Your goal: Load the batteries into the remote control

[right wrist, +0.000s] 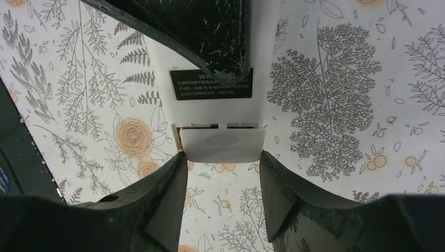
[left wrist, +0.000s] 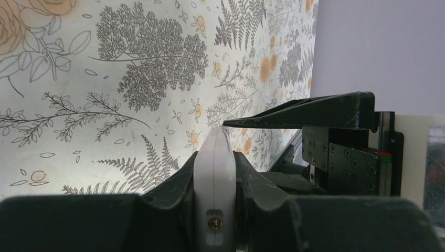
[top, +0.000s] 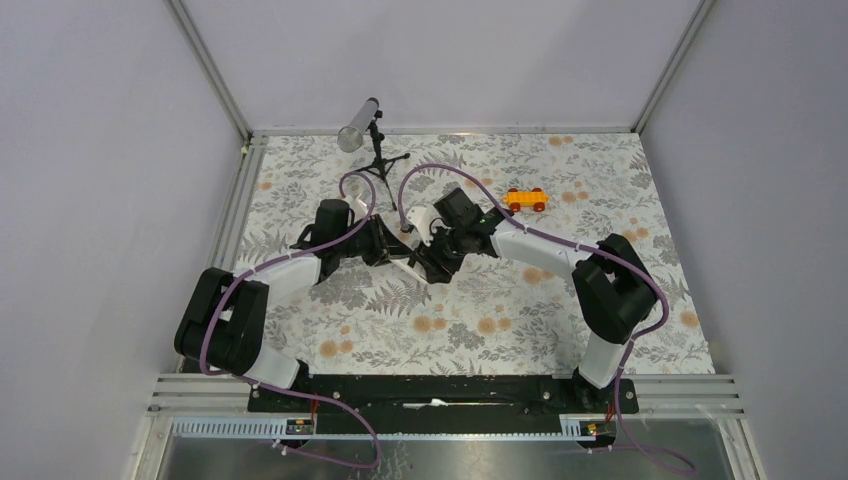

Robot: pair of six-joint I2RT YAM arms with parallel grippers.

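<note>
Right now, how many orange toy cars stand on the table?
1. The orange toy car stands on the table near its far edge, right of centre. Another could lie hidden under the left arm or the right arm.

you have two arms, left (top: pixel 290 268) and right (top: pixel 545 250), with two purple cables (top: pixel 440 168), one remote (right wrist: pixel 220 144), one orange toy car (top: pixel 526 199), one black tripod (top: pixel 380 160) bearing one tube (top: pixel 357 127), all on one floral tabletop (top: pixel 480 330).

Near the middle of the table (top: pixel 480 340), the left gripper (top: pixel 392 250) and right gripper (top: pixel 432 258) meet at the remote (top: pixel 407 265). A toy car (top: pixel 526 199) sits toward the far right corner; a tripod (top: pixel 378 160) stands by the far edge.
</note>
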